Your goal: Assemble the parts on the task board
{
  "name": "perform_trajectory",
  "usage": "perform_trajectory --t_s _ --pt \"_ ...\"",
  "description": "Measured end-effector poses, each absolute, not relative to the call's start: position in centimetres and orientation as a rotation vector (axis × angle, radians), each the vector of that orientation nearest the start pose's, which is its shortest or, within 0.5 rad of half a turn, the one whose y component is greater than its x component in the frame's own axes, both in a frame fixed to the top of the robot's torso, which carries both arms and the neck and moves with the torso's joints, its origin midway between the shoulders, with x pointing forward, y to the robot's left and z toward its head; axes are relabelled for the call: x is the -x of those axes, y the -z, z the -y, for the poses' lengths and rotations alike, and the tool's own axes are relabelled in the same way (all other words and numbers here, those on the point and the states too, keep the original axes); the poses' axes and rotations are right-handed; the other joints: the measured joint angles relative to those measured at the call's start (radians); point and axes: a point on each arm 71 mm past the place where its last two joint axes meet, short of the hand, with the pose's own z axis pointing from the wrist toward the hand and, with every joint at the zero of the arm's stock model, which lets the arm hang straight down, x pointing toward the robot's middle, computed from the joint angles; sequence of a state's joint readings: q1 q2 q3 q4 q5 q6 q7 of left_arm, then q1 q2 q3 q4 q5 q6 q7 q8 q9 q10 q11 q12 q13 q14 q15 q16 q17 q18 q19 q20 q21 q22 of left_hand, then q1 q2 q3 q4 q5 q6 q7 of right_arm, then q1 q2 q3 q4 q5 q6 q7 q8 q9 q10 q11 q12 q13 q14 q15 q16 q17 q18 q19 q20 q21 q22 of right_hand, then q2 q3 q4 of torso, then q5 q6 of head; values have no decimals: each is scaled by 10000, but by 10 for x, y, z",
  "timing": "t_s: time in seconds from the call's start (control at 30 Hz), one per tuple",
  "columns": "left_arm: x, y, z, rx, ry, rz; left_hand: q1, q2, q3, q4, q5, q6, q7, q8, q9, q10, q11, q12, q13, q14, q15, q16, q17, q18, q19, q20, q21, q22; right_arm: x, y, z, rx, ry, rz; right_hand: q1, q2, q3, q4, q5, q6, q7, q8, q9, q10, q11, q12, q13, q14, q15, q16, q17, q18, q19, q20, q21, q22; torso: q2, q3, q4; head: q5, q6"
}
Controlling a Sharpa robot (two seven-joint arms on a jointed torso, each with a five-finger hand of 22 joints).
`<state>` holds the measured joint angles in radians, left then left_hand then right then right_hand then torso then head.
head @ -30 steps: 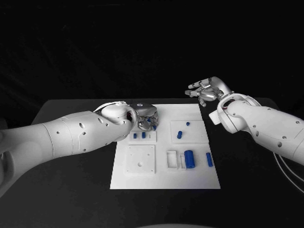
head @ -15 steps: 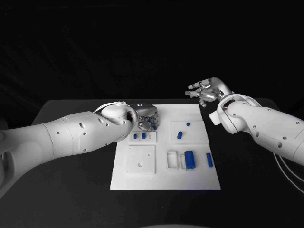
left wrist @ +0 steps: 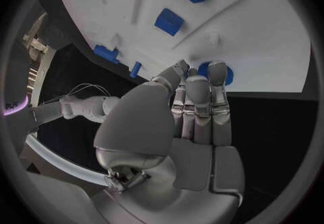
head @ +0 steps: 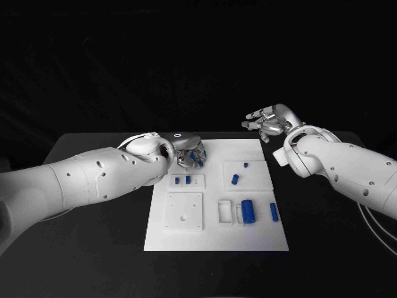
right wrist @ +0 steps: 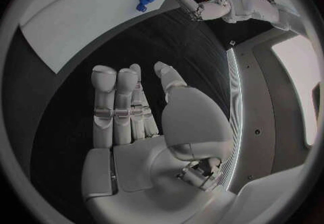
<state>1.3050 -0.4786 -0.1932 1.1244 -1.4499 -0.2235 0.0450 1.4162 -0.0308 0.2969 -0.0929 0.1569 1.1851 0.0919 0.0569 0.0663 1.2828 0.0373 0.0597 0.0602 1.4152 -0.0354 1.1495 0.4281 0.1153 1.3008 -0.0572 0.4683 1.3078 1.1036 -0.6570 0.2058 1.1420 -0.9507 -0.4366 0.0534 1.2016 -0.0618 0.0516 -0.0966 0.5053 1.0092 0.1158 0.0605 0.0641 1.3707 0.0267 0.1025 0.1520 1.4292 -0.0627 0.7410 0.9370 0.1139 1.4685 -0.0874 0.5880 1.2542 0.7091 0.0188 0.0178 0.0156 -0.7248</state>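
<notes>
Listing from the head view, we record a white task board [head: 216, 236] lying at the centre of the black table [head: 91, 261], reaching from mid-frame down toward the lower middle.

Item: left robot hand [head: 188, 153], at the board's upper left corner, fingers curled downward over the board. A small blue part [head: 198, 164] shows at its fingertips; in the left wrist view a wide blue disc lies on the board just past the fingers [left wrist: 197, 94]. We take the small part as pinched there, though the grip itself is partly hidden.

Item: right robot hand [head: 268, 121], in the upper right of the frame, raised beyond the board's far right corner and well apart from every part. In the right wrist view this robot hand [right wrist: 135, 121] holds nothing, its fingers straight and side by side with the thumb set apart: open and empty.

Item: two small blue parts [head: 182, 180] standing side by side in a raised oblong plate on the board's left side, just below the left robot hand.

Item: two small blue parts [head: 237, 178] on a second, square plate, right of centre; the upper one is smaller.

Item: a large blue cylinder [head: 249, 209], lying lengthwise in the board's lower right area, beside a white rectangular frame [head: 225, 209].

Item: a slim blue bar [head: 273, 211], near the board's right edge, just beside the cylinder.

Item: a bare white square plate [head: 185, 209], lower left of the board.
</notes>
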Motion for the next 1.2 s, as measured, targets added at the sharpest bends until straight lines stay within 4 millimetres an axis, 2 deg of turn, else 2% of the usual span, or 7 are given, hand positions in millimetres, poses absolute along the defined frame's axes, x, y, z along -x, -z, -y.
perform_trajectory --t_s 0.1,0.23,0.5,0.83,0.9,1.03,1.2 --pt "-545 195 -120 -3953 6630 -17045 -23 -23 0 0 0 0 0 0 0 0 0 0 0 0 0 0 -8 0 0 0 0 0 -562 174 239 -5405 -8485 -14484 0 0 0 0 0 0 0 0 0 0 0 0 0 0 0 0 0 -1 0 0 1 0 0 -2 4 6 34" --pt "-546 186 -126 -3574 6793 -16926 -23 -23 0 0 0 -1 0 0 -2 0 0 0 0 0 0 0 -9 -1 0 0 0 -1 -562 175 239 -5411 -8470 -14489 0 0 0 0 0 0 0 0 0 0 0 0 -16 0 0 0 0 -3 0 0 1 -16 -10 -9 5 57 15" --pt "-542 176 -149 -2951 6867 -17025 -23 -23 0 0 -90 -2 1 -1 -9 -1 1 0 0 0 0 0 -18 1 -91 18 0 -2 -562 175 242 -5426 -8418 -14490 0 0 0 0 0 0 0 0 0 0 0 0 -16 0 0 0 1 -6 0 0 1 -16 -17 -6 24 68 15" --pt "-539 176 -171 -2437 6708 -17395 -72 -73 0 0 -90 -10 7 -2 -17 -1 1 0 0 0 0 0 -17 1 -90 18 0 -3 -562 175 245 -5436 -8377 -14512 0 0 0 0 0 1 -1 0 0 0 0 0 -15 0 0 0 1 -12 0 0 2 -16 -2 -17 12 112 -12" --pt "-538 176 -173 -2380 6688 -17452 -72 -73 0 0 -90 -10 7 -2 -14 -1 1 0 0 0 0 0 -17 0 -91 19 0 -4 -562 175 245 -5434 -8380 -14518 0 0 0 0 0 1 -1 0 0 0 0 0 -15 0 0 0 2 -53 0 0 2 -16 0 -17 6 125 -13" --pt "-537 178 -175 -2312 6683 -17551 -72 -73 0 0 -90 -10 7 -2 -9 -1 1 0 0 0 0 0 -17 1 -90 19 0 -4 -562 175 244 -5431 -8390 -14528 0 0 3 -3 0 1 -1 0 0 0 0 1 -16 0 0 0 2 43 0 0 2 -16 6 -14 -1 129 -14" --pt "-537 182 -177 -2249 6661 -17690 -72 -74 0 0 -90 -11 7 1 -9 -1 1 0 0 0 0 -1 -27 0 -90 19 -1 -4 -562 175 244 -5426 -8402 -14538 0 0 42 -42 0 1 -1 0 -1 0 -1 1 -27 0 0 0 2 55 0 0 2 -25 11 -11 -11 135 -14"
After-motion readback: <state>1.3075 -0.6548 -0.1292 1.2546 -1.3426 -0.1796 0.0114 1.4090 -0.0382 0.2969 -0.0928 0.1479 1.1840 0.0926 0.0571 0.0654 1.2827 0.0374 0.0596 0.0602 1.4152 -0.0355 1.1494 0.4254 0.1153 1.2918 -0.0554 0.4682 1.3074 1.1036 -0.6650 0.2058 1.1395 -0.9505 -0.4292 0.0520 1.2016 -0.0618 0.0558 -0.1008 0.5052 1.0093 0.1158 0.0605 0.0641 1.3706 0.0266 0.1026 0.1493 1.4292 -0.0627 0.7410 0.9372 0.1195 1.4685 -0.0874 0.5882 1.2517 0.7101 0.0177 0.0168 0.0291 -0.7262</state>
